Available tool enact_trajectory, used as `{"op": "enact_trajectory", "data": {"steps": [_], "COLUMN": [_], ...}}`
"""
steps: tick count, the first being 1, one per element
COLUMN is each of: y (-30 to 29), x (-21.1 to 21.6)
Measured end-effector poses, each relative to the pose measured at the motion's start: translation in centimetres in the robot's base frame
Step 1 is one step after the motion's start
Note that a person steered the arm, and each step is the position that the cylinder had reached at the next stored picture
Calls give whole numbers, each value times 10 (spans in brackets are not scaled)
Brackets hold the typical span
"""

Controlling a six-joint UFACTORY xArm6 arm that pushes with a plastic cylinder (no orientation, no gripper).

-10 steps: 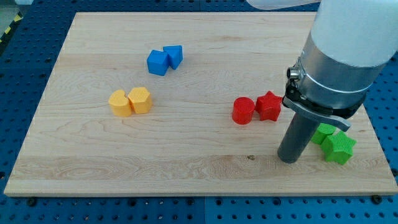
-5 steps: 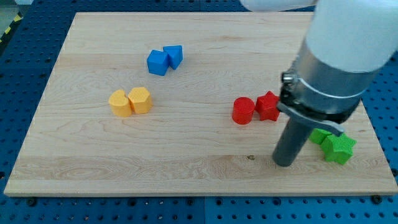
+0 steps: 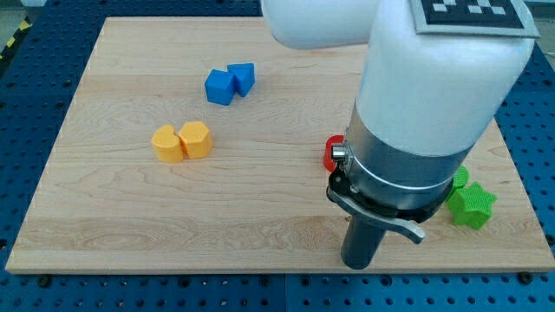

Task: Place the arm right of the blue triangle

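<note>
Two blue blocks touch at the upper left of the wooden board point(image 3: 130, 225): a cube-like one point(image 3: 220, 87) and a smaller one point(image 3: 242, 77) against its upper right, which may be the triangle; its shape is hard to make out. My tip point(image 3: 358, 263) rests near the board's bottom edge, far to the lower right of both blue blocks and touching no block. The arm's wide body hides the board behind it.
Two yellow blocks point(image 3: 167, 144) point(image 3: 197, 139) sit side by side at the left. A sliver of a red block point(image 3: 330, 153) shows at the arm's left edge. A green star point(image 3: 471, 206) and another green block point(image 3: 460, 179) lie right of the arm.
My tip has slid toward the view's bottom and left, away from the green blocks. The arm body now covers the red star and most of the red cylinder.
</note>
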State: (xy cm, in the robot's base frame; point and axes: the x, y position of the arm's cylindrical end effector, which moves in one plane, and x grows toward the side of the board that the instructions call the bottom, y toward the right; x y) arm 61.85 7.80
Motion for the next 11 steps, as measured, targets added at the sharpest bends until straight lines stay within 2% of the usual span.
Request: {"op": "enact_trajectory", "data": {"steps": [2, 3, 4, 7, 8, 10, 11], "y": [-3, -17, -22, -68, -74, -90, -91], "x": [-11, -39, -48, -51, -66, -128, -174]}}
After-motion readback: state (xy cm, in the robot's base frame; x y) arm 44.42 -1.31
